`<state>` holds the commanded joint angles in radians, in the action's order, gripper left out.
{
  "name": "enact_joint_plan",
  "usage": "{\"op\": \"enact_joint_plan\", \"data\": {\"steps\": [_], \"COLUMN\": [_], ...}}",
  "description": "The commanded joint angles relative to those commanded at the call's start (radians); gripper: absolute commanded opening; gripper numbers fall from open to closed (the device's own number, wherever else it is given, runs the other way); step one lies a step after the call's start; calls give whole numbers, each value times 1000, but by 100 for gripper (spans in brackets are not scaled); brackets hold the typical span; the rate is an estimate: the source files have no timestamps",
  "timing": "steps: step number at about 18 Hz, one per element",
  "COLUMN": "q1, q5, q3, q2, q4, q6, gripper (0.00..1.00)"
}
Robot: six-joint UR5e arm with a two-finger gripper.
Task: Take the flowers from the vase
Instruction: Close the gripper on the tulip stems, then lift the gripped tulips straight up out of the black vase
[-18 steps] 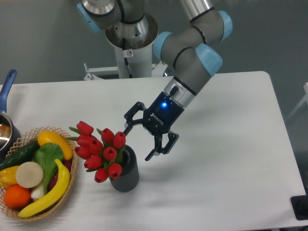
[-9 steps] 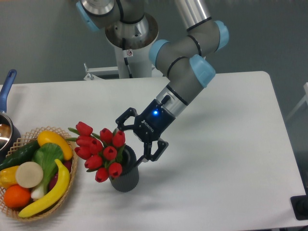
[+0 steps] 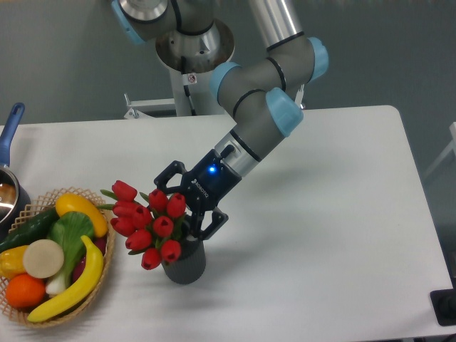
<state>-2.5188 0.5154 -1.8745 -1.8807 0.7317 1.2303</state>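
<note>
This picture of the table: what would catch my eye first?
Probably the red flowers, leaning left out of a dark ribbed vase near the table's front. The gripper sits right over the vase mouth with its jaws spread around the stems. At the left edge, a woven basket holds colourful fruit and vegetables.

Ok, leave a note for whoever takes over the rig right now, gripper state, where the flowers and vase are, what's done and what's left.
Gripper: open, fingers spread at the right side of the flowers, just above the mouth of the vase. Nothing gripped.
Flowers: in the vase, leaning left toward the basket of fruit and vegetables.
Vase: upright on the white table, right of the basket.
Done: the approach, judging by where the gripper is.
Left: close on the stems, lift the bunch out. Watch that the vase does not tip.
</note>
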Motion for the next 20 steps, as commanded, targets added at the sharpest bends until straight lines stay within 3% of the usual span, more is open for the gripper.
{"op": "enact_joint_plan", "data": {"steps": [3,4,13,20], "q1": [0,-2,-24,-61], "q5": [3,3,-18,-139], "q3": [0,0,9,12], "q2": [14,23,90,143], "q4": [2,2,0,0], "q6": [-3,-6,-116,-279], "gripper": [17,15,17,19]}}
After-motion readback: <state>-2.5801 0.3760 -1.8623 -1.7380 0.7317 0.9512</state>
